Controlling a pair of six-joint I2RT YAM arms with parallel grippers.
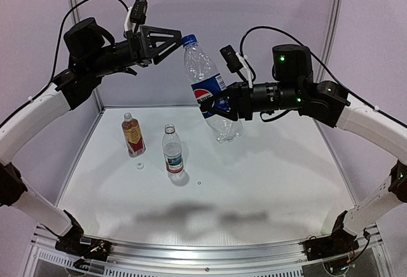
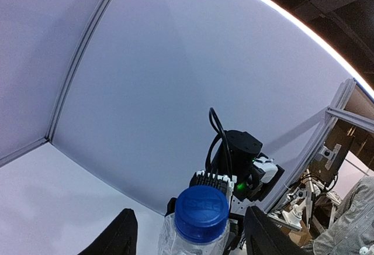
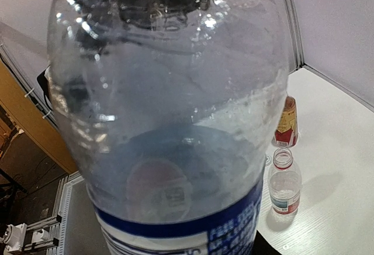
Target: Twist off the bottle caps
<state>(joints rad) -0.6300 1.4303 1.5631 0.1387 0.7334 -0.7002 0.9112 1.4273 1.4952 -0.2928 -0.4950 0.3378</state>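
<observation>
Three bottles: one held, two standing.

Item 1: blue-label bottle, clear, lifted off the counter. It is tilted, neck up and to the left, base lower and to the right. The right fingers are clamped round its label band.

Item 1a: blue cap, seated on that bottle's neck at its top end. The left fingers are spread wide and hold nothing. In the left wrist view the cap sits between the two fingers with a gap on either side, touching neither.

Item 2: amber bottle, upright at the left rear of the counter, near the left edge but apart from it.

Item 3: red-and-white-label bottle, upright with its neck open, just right of item 2 and not touching it.

Item 4: white cap, loose on the counter in front of the amber bottle, between the two standing bottles.

Bare counter runs from item 3 to the right edge and forward to the metal rail at the near edge. The held bottle hangs in front of the back wall, well above the standing ones.
</observation>
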